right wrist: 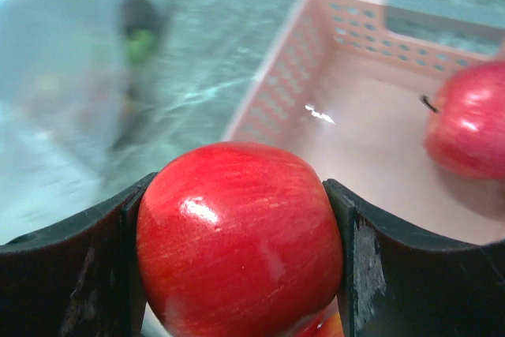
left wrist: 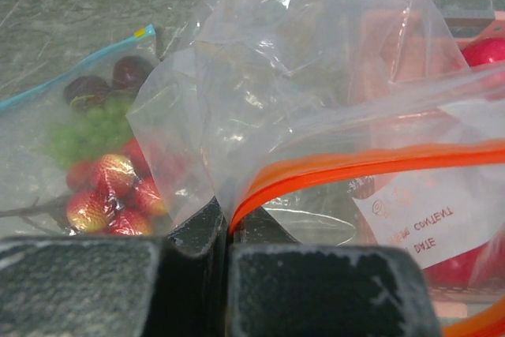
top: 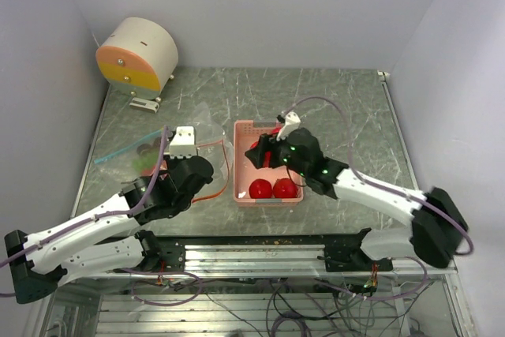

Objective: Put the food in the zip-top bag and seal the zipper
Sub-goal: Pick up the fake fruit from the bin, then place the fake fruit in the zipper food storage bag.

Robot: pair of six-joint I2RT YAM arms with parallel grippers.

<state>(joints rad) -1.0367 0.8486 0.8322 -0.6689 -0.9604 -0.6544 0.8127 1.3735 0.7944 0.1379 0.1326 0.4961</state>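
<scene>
At left, our left tool [left wrist: 227, 246] pinches the orange zipper [left wrist: 355, 165] of the zip-top bag [left wrist: 316, 76], the strip running rightward toward the pink tray [right wrist: 292, 61]; over that tray's edge, our right tool [right wrist: 241, 274] clamps a red apple [right wrist: 237, 226].

Blurred zip-top bag [right wrist: 63, 92], right-wrist view

Between apple [right wrist: 241, 242] and bag [top: 211, 125]: tray wall [right wrist: 276, 92]
</scene>
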